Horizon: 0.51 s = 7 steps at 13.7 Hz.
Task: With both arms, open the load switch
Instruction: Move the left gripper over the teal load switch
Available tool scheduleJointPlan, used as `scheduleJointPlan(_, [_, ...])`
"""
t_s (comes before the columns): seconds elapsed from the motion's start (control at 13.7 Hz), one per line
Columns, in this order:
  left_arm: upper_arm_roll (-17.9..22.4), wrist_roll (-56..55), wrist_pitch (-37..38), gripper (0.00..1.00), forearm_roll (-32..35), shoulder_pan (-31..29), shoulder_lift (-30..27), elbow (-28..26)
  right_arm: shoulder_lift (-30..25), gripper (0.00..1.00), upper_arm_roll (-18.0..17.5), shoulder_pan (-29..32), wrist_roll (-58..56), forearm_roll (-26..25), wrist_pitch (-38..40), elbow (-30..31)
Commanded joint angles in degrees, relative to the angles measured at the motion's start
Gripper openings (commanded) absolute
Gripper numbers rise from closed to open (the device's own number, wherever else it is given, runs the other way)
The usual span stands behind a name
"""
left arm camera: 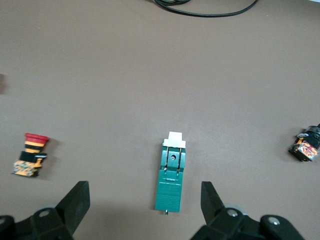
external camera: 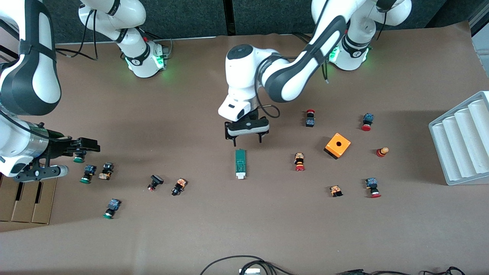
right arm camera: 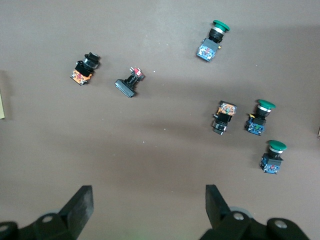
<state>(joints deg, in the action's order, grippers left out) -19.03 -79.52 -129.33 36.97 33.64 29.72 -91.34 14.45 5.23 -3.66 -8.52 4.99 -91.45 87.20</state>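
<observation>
The load switch (external camera: pixel 240 163) lies flat mid-table, a slim dark-green block whose white tab points toward the front camera. My left gripper (external camera: pixel 247 142) hangs open over the table at the switch's plain green end, touching nothing. In the left wrist view the switch (left arm camera: pixel 170 175) shows between the spread fingers of the left gripper (left arm camera: pixel 145 194), its green end level with the fingertips. My right gripper (external camera: pixel 93 146) is open over the right arm's end of the table, above a group of green-capped push-buttons (right arm camera: pixel 259 117); nothing sits in the right gripper (right arm camera: pixel 148 196).
An orange cube with a hole (external camera: pixel 337 145) and red-capped buttons (external camera: pixel 299 161) lie toward the left arm's end, by a grey ribbed rack (external camera: pixel 462 141). Black buttons (external camera: pixel 178 186) lie between the switch and the right gripper. Cardboard (external camera: pixel 26 198) and cables (external camera: pixel 237 263) lie at the table edges.
</observation>
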Motion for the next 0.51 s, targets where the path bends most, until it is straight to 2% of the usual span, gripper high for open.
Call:
scheduleJointPlan(0.0, [0.49, -5.54, -3.28, 0.98, 5.98, 1.17, 3.05, 0.37, 0.23, 1.0, -0.05, 0.15, -7.27, 1.52, -0.13, -0.71])
scheduleJointPlan(0.22, [0.49, -14.84, -5.05, 0.95, 17.31, 1.6, 6.65, 0.29, 1.02, 1.0, -0.4, 0.06, -11.69, 1.61, -0.3, -0.71])
scheduleJointPlan(0.29, [0.49, -19.05, -5.14, 0.95, 20.91, 3.43, 7.53, 0.37, 1.02, 1.0, -0.49, -0.12, -13.7, 2.13, -0.74, -0.71])
scheduleJointPlan(0.44, [0.66, -28.28, -5.14, 0.91, 31.52, 4.24, 10.42, 0.37, 1.02, 1.0, -0.31, -0.03, -20.98, 3.01, -1.88, -0.71])
